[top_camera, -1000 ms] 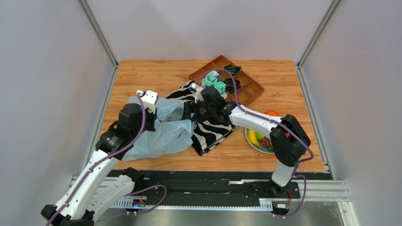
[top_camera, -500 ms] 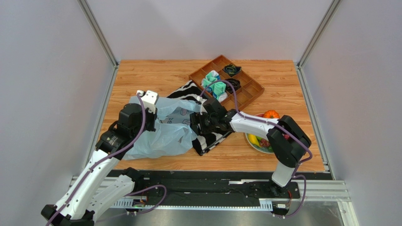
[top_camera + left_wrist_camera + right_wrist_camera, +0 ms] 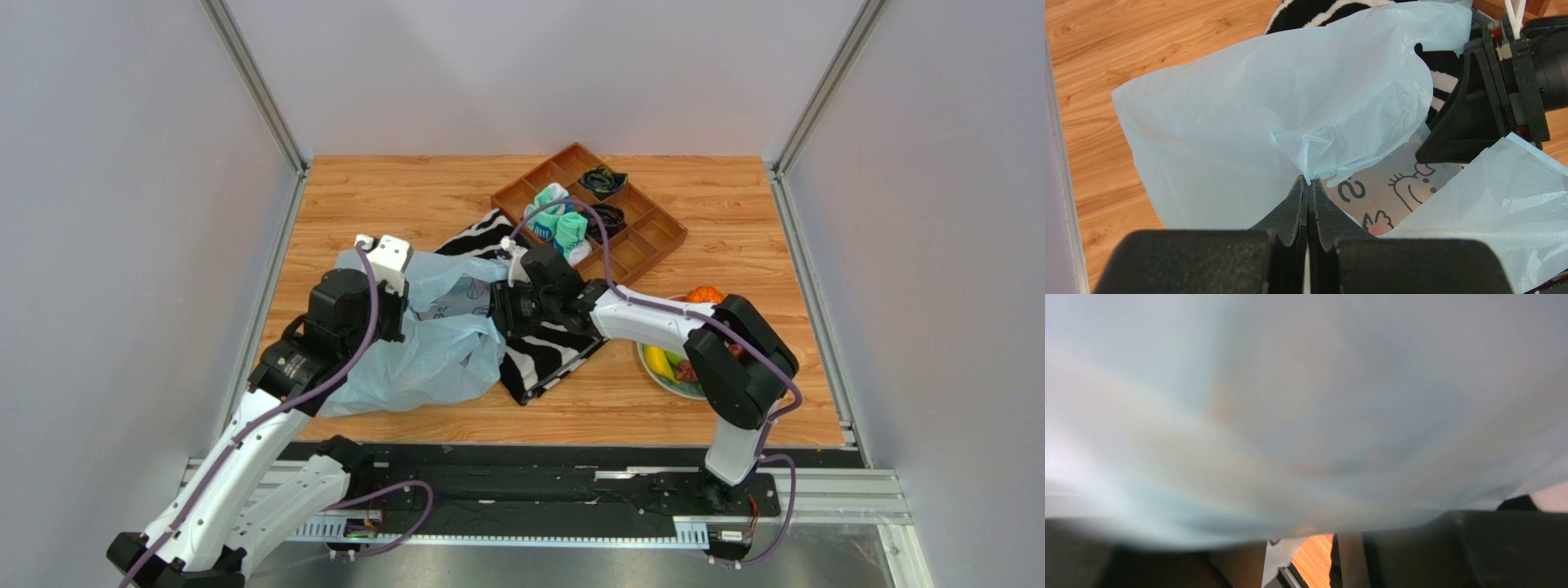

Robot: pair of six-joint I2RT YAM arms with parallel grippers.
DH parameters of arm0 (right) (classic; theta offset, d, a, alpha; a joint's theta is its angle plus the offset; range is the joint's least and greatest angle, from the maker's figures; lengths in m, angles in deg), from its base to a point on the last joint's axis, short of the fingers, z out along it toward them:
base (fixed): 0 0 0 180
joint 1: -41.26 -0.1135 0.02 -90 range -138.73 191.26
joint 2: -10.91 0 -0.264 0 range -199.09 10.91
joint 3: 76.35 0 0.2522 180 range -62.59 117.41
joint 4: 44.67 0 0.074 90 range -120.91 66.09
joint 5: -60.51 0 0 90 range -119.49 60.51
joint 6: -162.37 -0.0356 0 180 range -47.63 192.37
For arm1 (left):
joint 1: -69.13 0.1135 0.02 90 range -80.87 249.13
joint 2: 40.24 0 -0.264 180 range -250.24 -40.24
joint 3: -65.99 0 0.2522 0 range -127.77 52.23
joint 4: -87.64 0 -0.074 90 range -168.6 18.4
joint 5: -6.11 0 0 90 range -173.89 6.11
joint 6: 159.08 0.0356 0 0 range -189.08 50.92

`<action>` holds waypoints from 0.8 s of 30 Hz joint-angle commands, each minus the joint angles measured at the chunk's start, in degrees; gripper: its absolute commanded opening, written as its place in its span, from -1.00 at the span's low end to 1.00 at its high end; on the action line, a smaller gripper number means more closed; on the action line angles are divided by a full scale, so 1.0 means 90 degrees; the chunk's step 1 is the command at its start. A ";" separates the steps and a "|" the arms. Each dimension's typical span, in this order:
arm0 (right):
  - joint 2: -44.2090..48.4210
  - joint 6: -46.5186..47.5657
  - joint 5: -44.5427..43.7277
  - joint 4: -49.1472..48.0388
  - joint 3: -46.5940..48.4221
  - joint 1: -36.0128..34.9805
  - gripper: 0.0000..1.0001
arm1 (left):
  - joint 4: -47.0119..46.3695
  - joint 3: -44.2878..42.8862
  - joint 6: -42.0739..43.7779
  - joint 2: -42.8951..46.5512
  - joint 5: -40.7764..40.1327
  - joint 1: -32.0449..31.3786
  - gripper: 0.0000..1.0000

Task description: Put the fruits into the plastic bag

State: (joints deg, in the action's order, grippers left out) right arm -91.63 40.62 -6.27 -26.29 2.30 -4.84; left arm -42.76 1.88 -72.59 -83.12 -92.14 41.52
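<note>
Pressed together, the left gripper (image 3: 1308, 187) pinches a puckered fold of the plastic bag (image 3: 1247, 141) near the worktop's left edge. A printed layer shows beneath that fold. Its dark print has a single character like an S or a 2 beside a line-drawn cartoon face with pink patches; no whole word can be read. The bag is thin, crinkled, translucent light blue. It spreads from near the left edge toward the middle, its right part lying over a zebra-striped cloth (image 3: 555, 355). The right gripper (image 3: 505, 306) meets the bag's right side above that cloth. Its wrist view is filled with blurred blue film, but its fingers are partly open. Toward the near right corner a plate (image 3: 648, 371) holds the fruits (image 3: 677, 363): a yellow banana (image 3: 659, 359), dark grapes (image 3: 687, 369), something green, and an orange-red round fruit (image 3: 705, 295), partly hidden by the right arm. Against the far edge, right of middle, sits a brown divided tray (image 3: 648, 239) with teal-and-white socks (image 3: 562, 227). Bare wood shows in the far left corner, along the near edge and beside the right edge.
</note>
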 commanded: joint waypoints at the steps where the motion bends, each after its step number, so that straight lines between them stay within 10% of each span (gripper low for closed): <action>1: 0.0026 0.0022 0.0300 -0.0348 0.0748 -0.0023 -0.35 | -0.0066 -0.0148 0.0058 0.0105 -0.0166 -0.0008 -1.00; 6: 0.0358 0.0080 0.0349 -0.0085 0.1383 -0.0043 -1.00 | -0.0143 -0.0197 -0.0098 0.0514 -0.1005 -0.0008 -1.00; 24: 0.0368 0.0198 0.0378 -0.0220 0.2498 -0.0443 -1.00 | -0.0320 0.0321 -0.0772 0.2080 -0.1721 -0.0008 -1.00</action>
State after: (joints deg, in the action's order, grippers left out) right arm -86.91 43.05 -3.99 -25.78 23.96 -8.58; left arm -47.46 4.99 -76.43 -61.02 -107.64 41.52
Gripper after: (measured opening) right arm 0.005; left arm 0.007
